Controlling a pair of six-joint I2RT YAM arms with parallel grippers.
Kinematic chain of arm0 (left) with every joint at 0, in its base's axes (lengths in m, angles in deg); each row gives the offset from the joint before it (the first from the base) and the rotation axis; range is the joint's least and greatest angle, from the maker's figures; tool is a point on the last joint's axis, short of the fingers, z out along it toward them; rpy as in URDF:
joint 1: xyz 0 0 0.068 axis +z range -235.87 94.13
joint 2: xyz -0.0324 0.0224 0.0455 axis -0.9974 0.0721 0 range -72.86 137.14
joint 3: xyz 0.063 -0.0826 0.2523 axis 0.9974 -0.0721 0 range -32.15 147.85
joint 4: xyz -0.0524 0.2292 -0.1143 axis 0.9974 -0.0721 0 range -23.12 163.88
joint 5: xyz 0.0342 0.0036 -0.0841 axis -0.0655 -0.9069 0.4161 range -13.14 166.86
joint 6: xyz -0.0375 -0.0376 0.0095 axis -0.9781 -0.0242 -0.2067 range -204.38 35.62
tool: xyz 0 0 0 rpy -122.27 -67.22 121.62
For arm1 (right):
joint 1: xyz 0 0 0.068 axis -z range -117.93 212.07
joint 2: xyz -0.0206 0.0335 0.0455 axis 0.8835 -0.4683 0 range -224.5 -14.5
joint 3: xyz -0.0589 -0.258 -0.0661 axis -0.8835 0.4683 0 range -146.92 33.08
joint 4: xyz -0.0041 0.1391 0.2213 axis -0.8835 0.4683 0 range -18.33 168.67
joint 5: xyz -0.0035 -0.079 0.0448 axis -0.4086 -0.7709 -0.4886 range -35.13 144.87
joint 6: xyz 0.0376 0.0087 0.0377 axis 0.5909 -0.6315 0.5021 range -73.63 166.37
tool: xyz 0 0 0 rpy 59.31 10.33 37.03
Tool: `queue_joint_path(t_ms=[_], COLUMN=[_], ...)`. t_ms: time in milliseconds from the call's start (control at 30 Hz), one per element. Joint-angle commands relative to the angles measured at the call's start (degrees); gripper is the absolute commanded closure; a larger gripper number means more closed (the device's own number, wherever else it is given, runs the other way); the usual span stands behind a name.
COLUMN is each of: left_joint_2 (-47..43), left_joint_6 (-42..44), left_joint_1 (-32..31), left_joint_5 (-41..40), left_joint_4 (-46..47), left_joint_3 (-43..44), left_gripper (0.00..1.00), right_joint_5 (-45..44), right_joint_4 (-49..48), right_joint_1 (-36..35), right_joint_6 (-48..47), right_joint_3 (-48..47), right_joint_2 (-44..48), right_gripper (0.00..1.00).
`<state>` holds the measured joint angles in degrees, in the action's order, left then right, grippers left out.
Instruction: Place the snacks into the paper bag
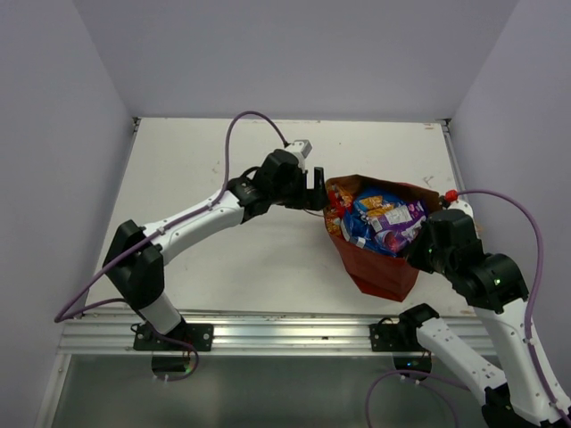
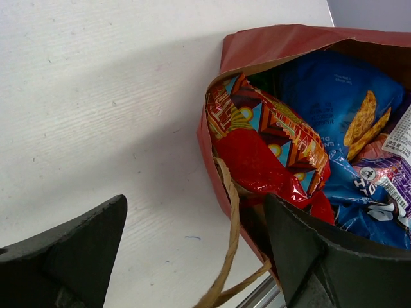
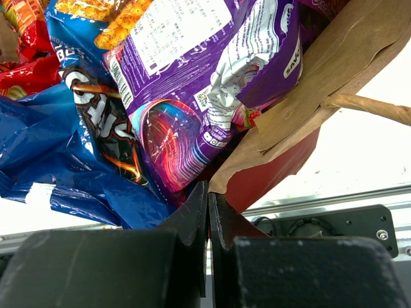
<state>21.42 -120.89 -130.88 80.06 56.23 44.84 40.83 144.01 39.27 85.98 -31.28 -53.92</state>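
The snacks (image 1: 379,218) sit in the bag (image 1: 379,272), a gripper at each rim.
The left gripper (image 1: 316,189) is spread open astride the left rim and handle (image 2: 231,218); red, blue and purple packs fill the bag on the table (image 1: 223,160); the right gripper (image 3: 207,192) is pinched on the right rim.

The left arm (image 1: 192,218) reaches forward and right from its base to the left rim of the tall red paper bag (image 1: 384,276). The left gripper (image 2: 194,212) has its jaws spread wide, straddling that rim. The right arm (image 1: 495,281) folds back at the bag's right side. The right gripper (image 3: 207,205) is closed, pinching the bag's right wall.
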Motion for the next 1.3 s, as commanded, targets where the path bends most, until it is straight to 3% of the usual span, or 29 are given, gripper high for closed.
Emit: queue_joint_path(t_ms=[0,233,600,733,767,800,933,1067,1267], left_joint_2=[1.43,2.04,6.70,8.20,8.37,8.46,7.59,4.61,-1.82], left_joint_6=[-0.84,-0.40,-1.89,-3.65,-4.00,-4.70,-3.48,-1.37,-3.04], left_joint_1=[0.19,0.19,0.01,-0.34,-0.51,-0.95,-2.36,-3.94,-3.94], left_joint_5=[1.98,1.28,8.48,11.82,12.00,11.92,8.94,0.16,-5.20], left_joint_4=[3.06,2.45,9.47,14.22,14.40,13.96,6.60,-3.61,-9.41], left_joint_3=[0.00,-0.09,1.05,2.72,4.03,4.83,10.97,19.06,20.47], left_gripper=[0.10,0.21,0.51,0.72,0.96,1.00,1.00,1.00,1.00], right_joint_5=[1.04,0.95,0.86,0.60,0.51,0.59,-0.36,-4.58,-3.19], right_joint_4=[0.35,0.26,0.00,0.09,0.09,0.00,0.35,0.44,-1.23], right_joint_1=[-0.13,-0.13,-0.13,-0.13,-0.13,-0.13,-0.13,-0.13,-0.48], right_joint_6=[-0.33,-0.24,-0.24,-0.59,-0.94,-2.07,-7.43,-13.33,-16.50], right_joint_3=[-0.59,-0.42,-0.33,0.02,0.11,0.02,-2.43,-10.50,-16.23], right_joint_2=[-0.48,-0.57,-0.83,-1.10,-1.27,-1.45,-6.17,-11.11,-17.88], right_gripper=[1.00,1.00,1.00,1.00,1.00,1.00,1.00,1.00,1.00])
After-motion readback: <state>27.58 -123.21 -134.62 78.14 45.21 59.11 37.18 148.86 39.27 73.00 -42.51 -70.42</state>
